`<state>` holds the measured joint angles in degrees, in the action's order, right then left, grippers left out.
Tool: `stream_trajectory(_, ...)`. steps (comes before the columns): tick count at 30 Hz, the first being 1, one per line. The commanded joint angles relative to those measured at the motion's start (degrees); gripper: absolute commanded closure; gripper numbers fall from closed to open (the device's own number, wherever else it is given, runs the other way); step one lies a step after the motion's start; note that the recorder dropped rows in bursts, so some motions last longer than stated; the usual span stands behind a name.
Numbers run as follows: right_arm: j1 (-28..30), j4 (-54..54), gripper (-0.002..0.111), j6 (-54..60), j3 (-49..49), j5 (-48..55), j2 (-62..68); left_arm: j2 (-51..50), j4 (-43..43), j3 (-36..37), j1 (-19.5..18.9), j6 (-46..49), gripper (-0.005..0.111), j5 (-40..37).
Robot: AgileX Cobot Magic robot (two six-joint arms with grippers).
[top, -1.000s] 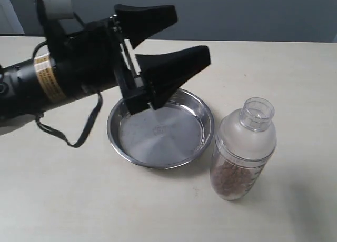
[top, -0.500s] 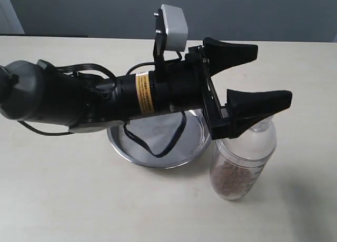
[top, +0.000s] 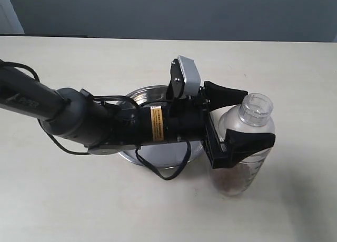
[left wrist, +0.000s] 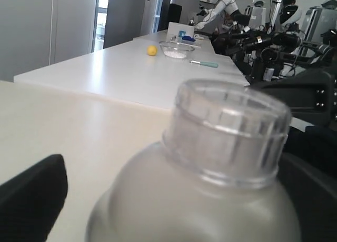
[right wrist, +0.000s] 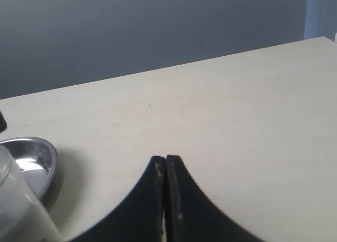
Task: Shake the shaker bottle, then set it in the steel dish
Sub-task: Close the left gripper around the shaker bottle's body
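The clear shaker bottle [top: 238, 171] stands upright on the table just right of the steel dish [top: 141, 92], with brown grains in its lower part. My left gripper [top: 257, 116] has reached across the dish and is open, with one black finger on each side of the bottle's shoulder. In the left wrist view the bottle's neck [left wrist: 229, 129] is between the two fingers [left wrist: 32, 197], nearer the right one, with a wide gap to the left one. My right gripper [right wrist: 166, 160] is shut and empty, held well above bare table; it sees the dish [right wrist: 32, 153] and the bottle's edge [right wrist: 16, 205].
The left arm [top: 95, 121] and its cable lie over the dish and hide most of it. Beyond the table's far edge, the left wrist view shows another white table [left wrist: 131, 68] with small objects and other robot arms [left wrist: 274, 42].
My left arm has swung right over the dish and come down, so its open fingers now straddle the bottle's shoulder. The bottle and the dish have not moved.
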<state>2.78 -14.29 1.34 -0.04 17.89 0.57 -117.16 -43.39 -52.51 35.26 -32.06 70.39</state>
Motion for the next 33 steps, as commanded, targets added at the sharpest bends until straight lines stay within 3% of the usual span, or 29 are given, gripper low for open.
stream_trajectory(1, -0.2, 0.0, 0.109, 0.1, 0.0, -0.5, -0.3, -1.5, 1.3, -0.3, 0.4, 0.9, 0.001, -0.4)
stream_trajectory(33, -0.2, 0.0, 0.109, 0.1, 0.0, -0.5, -0.3, -9.0, 4.3, -0.3, 3.4, 1.8, 0.001, -0.4)
